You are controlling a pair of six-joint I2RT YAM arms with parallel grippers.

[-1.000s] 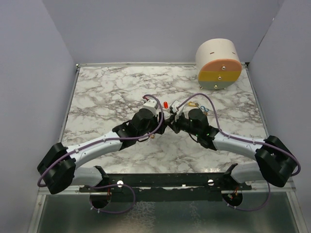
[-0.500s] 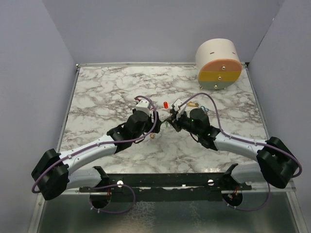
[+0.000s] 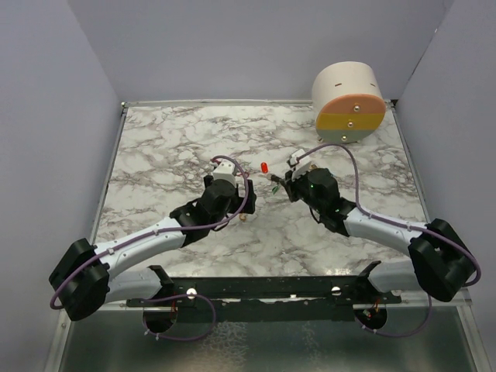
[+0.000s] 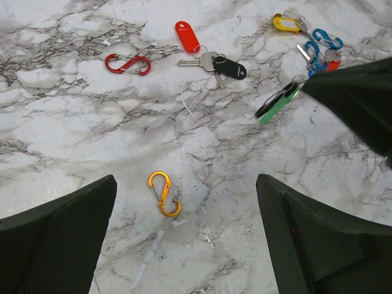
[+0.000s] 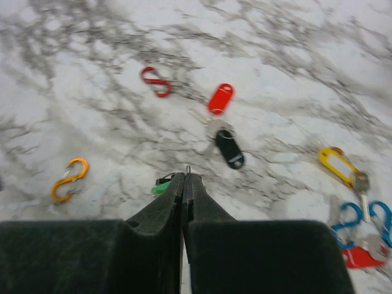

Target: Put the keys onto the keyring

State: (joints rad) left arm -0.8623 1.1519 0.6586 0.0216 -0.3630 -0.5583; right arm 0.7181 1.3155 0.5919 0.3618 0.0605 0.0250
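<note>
My right gripper [image 5: 185,179] is shut on a green-headed key [image 5: 161,185] with a thin metal ring and holds it above the marble; in the left wrist view the green key [image 4: 278,101] hangs from its dark fingers [image 4: 358,98]. My left gripper [image 4: 190,245] is open and empty, well above the table, with an orange S-shaped clip [image 4: 164,193] on the marble beyond its fingers. A red clip [image 4: 127,64] lies apart at the far left. A red-headed key [image 4: 187,35] is joined to a black tag [image 4: 230,67]. A yellow-headed key [image 4: 286,23] lies by linked blue clips [image 4: 321,43]. From above, the left gripper [image 3: 242,208] and right gripper [image 3: 277,184] stand apart.
A round cream drum [image 3: 349,101] with an orange and yellow face stands at the back right corner of the marble table [image 3: 170,139]. Grey walls close in the sides and back.
The two grippers were together at the middle; the left arm has drawn back to the left and opened out. The right gripper has moved a little right and away, still holding the green key.
</note>
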